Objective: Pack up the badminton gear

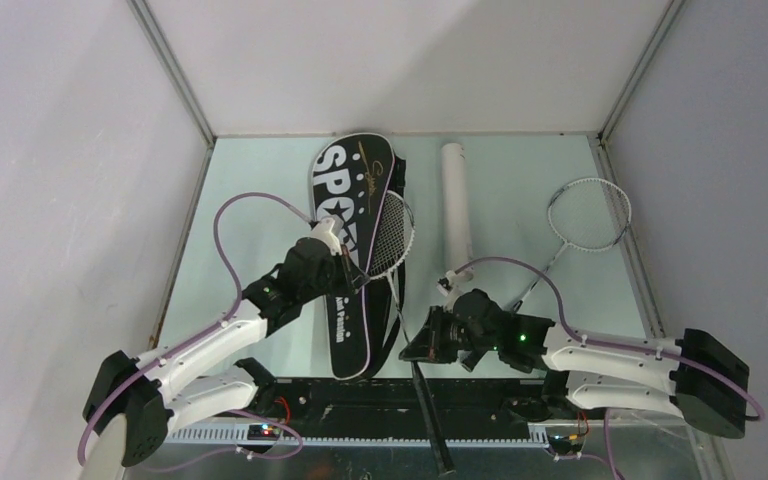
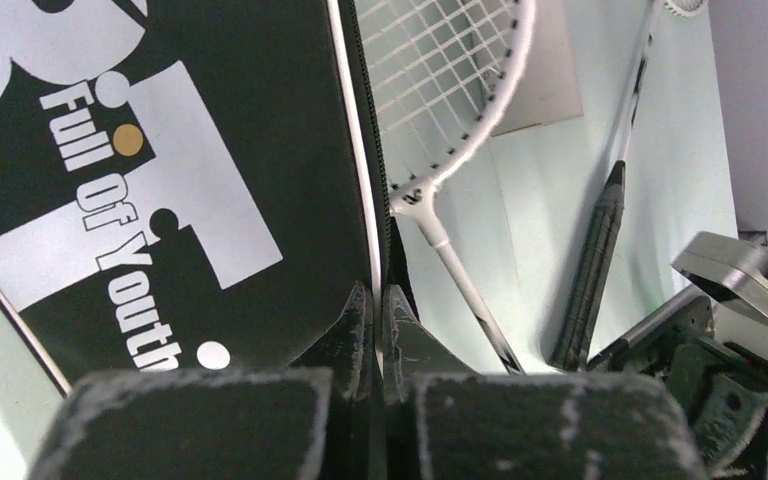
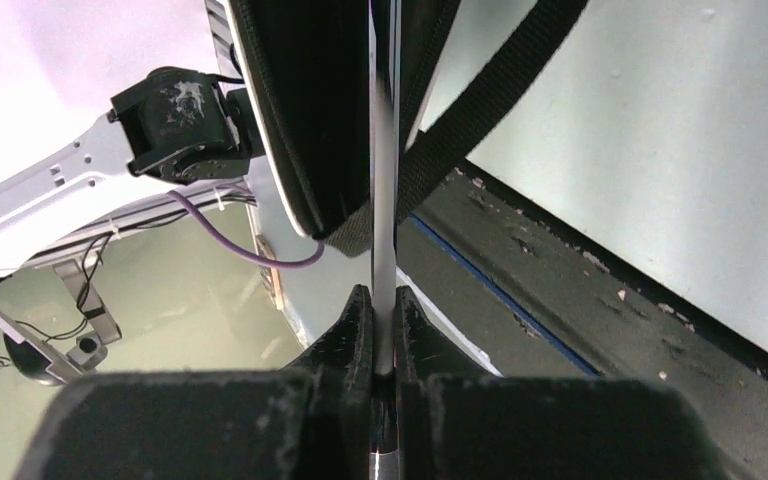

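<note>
The black bag (image 1: 345,300) lettered "SPORT" lies lengthwise mid-table. My left gripper (image 1: 346,266) is shut on its white-piped right edge (image 2: 372,200), fingers pressed together (image 2: 380,295). One racket's head (image 1: 388,232) lies against that edge; its strings also show in the left wrist view (image 2: 440,70). My right gripper (image 1: 415,345) is shut on this racket's silver shaft (image 3: 383,200) just below the bag's strap (image 3: 480,110). Its black handle (image 1: 432,420) sticks out past the near edge. The second racket (image 1: 588,215) lies at the right. The white tube (image 1: 457,200) lies beside the bag.
The small white piece at the tube's near end is part of my right arm. The second racket's black handle (image 2: 590,270) lies close to my right arm. Grey walls enclose the table on three sides. A dark strip (image 3: 560,300) runs along the near edge.
</note>
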